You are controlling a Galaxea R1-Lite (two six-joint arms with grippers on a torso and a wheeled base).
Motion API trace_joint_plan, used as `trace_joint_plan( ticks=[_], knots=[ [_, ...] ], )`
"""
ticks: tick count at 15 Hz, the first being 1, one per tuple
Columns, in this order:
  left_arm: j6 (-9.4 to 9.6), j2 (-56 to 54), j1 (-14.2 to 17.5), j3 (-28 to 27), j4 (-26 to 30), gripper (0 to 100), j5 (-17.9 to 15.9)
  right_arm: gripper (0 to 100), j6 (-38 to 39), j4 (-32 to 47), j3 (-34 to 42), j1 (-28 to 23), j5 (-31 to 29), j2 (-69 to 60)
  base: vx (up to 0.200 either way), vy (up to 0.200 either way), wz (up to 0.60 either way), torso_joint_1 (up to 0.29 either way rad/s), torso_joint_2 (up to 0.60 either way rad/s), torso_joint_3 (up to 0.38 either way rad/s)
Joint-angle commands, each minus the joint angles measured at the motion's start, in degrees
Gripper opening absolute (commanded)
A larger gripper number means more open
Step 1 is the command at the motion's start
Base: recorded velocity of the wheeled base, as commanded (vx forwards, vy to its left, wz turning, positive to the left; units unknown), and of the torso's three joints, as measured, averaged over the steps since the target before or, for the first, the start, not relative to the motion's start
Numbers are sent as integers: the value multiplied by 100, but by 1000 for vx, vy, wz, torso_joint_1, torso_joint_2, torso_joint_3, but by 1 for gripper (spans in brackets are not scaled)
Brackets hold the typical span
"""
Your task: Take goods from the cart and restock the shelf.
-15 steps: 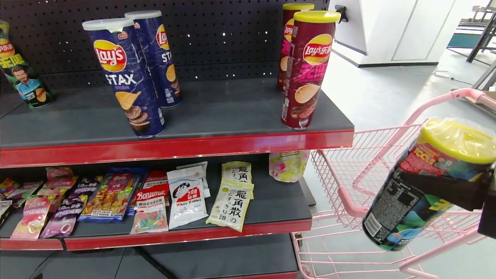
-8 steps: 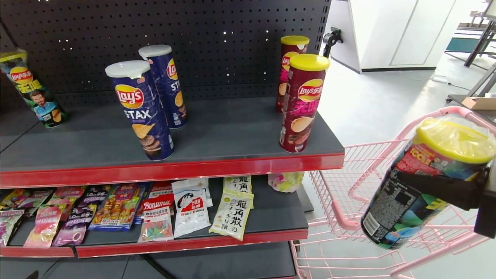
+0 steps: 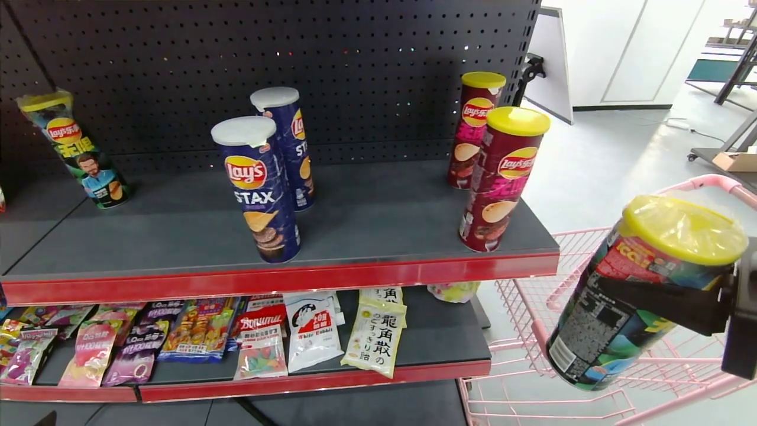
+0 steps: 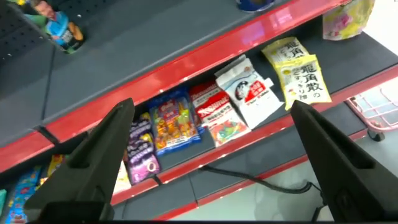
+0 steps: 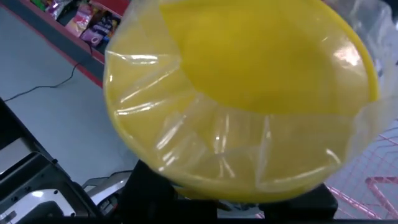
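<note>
Right gripper [image 3: 653,296]: clamped on the can [image 3: 591,337]. 1 black finger [image 3: 668,302] crosses the can's body below the lid [image 3: 680,228].
Can: tilted, yellow lid up and toward the robot's right, base lower and toward the shelf side. The lid is covered with clear wrap, and the right wrist view looks onto it at close range. The can hangs in the air above the cart [image 3: 568,254], touching neither cart nor shelf.

Cart: pink wire, just beside the right end of the shelves. Its handle [image 3: 709,180] shows behind the can.

Left gripper [image 4: 211,104]: jaws spread wide, nothing between them. It is out in front of the lower shelf [image 3: 437,337], and the packs [image 3: 313,331] show through the gap.

Upper shelf [image 3: 378,225], dark board with a red front edge:
- 2 blue cans, white lids, near the middle: 1 close to the front edge [image 3: 260,189], 1 just behind it [image 3: 290,148].
- 2 maroon cans, yellow lids, at the right end: 1 close to the front edge [image 3: 502,177], 1 behind it [image 3: 476,130] by the pegboard [image 3: 355,71].
- 1 green can [image 3: 80,151], yellow lid, far left at the back.
All 5 stand on their bases.

Lower shelf: flat packs lie in a row along the front, some overlapping. 1 pale pouch [image 3: 452,291] sits at the right end under the upper shelf's edge.
</note>
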Motion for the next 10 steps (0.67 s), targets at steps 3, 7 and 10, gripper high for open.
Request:
trace_joint_plan(
  ticks=[3, 7, 10],
  knots=[
    [-1, 1, 1, -27, -5, 100, 18, 0, 3, -8, -19, 35, 104, -39, 0, 200, 0, 6, -7, 6],
    [-1, 10, 1, -27, -5, 100, 27, 0, -24, -17, -1, 158, 306, 23, 0, 200, 0, 2, 1, 0],
    [-1, 10, 1, -18, 4, 100, 36, 0, -59, -465, 297, 114, 271, 40, 0, 200, 0, 4, -1, -2]
  ],
)
